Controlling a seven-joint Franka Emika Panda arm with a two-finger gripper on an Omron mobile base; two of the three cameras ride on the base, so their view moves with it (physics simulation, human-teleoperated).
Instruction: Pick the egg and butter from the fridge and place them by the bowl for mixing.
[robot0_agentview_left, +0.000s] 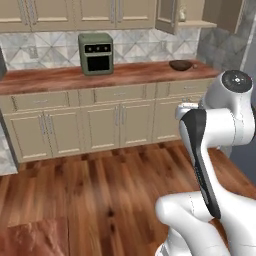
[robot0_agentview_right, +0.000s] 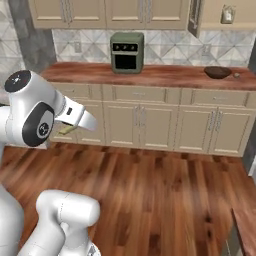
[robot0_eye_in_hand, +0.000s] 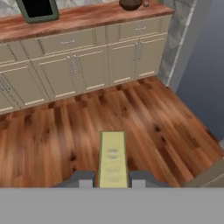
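Hand clamped on the thin pale yellow butter stick at its near end; probably light, soft, dents easily.

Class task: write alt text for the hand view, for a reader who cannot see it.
A pale yellow stick of butter juts forward from the shut gripper above a wooden floor. Beyond, cream cabinets carry a reddish wood counter with a dark brown bowl.
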